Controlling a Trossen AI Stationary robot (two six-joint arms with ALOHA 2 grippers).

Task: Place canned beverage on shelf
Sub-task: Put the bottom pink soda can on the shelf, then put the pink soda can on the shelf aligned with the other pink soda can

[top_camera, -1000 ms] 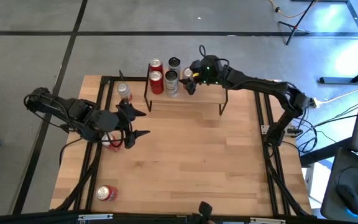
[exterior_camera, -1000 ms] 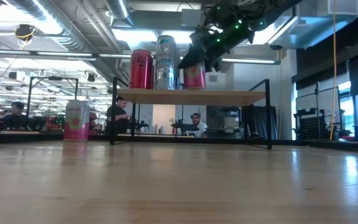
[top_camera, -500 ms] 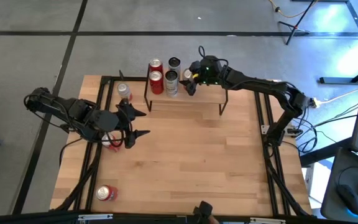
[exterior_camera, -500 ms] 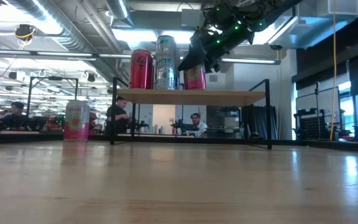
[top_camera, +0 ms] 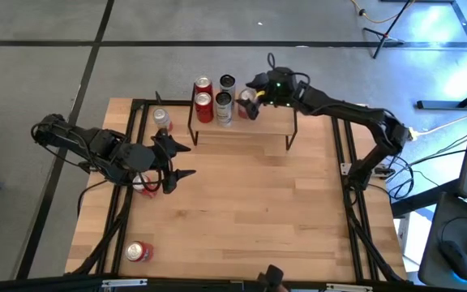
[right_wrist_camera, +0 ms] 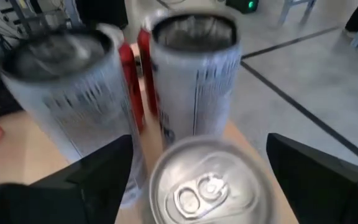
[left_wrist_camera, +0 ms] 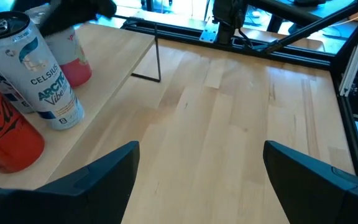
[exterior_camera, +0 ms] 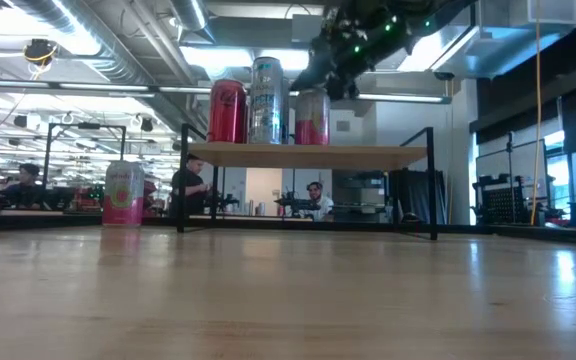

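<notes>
Spread wide apart, the right gripper's (right_wrist_camera: 197, 180) fingers (right_wrist_camera: 325, 180) straddle the top of the pink can (exterior_camera: 312, 117) without touching it, so the can looks let go; it stands upright on the shelf (exterior_camera: 308, 154), just beside the silver can (exterior_camera: 266, 100) and the red can (exterior_camera: 227, 111). From above, the right gripper (top_camera: 254, 89) hangs over the shelf (top_camera: 242, 130) at the can cluster's edge, its arm reaching across from the table's right side with the elbow bent near the frame. The left gripper (top_camera: 177, 162) waits over the table well apart from the shelf, fingers parted and holding nothing, with a can (top_camera: 144, 186) standing just under it; another can (top_camera: 139, 251) stands farther off, and a pink one (top_camera: 162, 120) stands just beside the shelf. The main risk, as I judge it, is the pull-back: the fingers are just rising off the pink can's rim with the silver can tight beside it, so a sideways or tilted retreat could clip a rim and topple a can off the narrow board. A straight lift first would avoid that.
</notes>
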